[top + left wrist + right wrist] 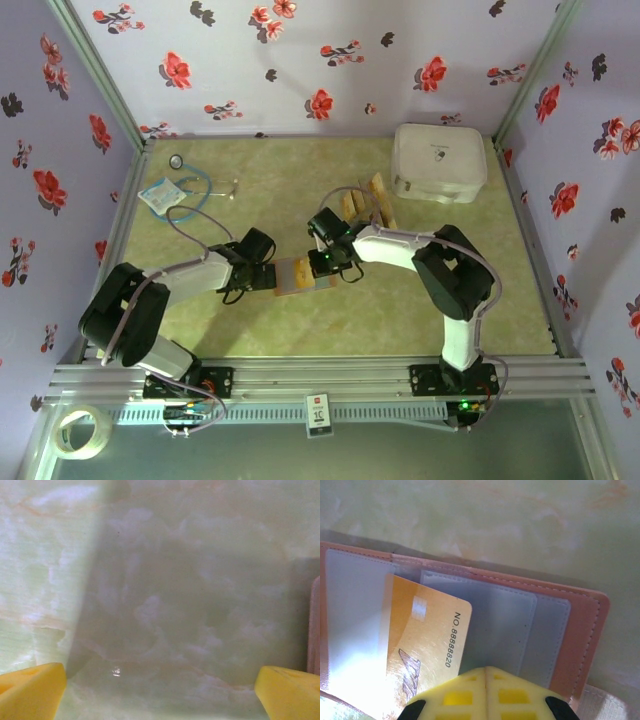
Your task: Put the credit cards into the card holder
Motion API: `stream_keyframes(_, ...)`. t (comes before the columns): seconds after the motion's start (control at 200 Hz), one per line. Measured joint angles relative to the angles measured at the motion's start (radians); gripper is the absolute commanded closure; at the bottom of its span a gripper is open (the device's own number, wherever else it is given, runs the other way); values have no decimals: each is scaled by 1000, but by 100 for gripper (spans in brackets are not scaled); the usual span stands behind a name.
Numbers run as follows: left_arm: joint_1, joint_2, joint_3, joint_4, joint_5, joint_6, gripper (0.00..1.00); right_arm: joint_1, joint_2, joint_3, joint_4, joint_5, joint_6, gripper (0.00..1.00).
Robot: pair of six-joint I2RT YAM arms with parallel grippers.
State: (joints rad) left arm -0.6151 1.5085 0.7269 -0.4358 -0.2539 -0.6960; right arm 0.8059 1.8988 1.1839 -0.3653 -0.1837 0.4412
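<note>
From the overhead camera I see a pale green, marble-patterned tabletop (400,320) enclosed by lilac walls printed with red and black flowers (300,60). A large white rounded zippered case (440,162) sits in the far right corner. At the far left lies a stethoscope with grey-blue looped tubing (198,188), touching a small flat blue and white packet (160,196). Below the near left corner, off the tabletop, rests a roll of clear tape (80,432).
</note>
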Motion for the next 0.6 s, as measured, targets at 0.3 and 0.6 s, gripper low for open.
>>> stream_keyframes(0.3,0,3,1,2,3,0,0,22,16,27,-1,0,0,100)
stream_keyframes(0.6,0,4,2,2,3,0,0,25,14,37,-41,32,-16,100)
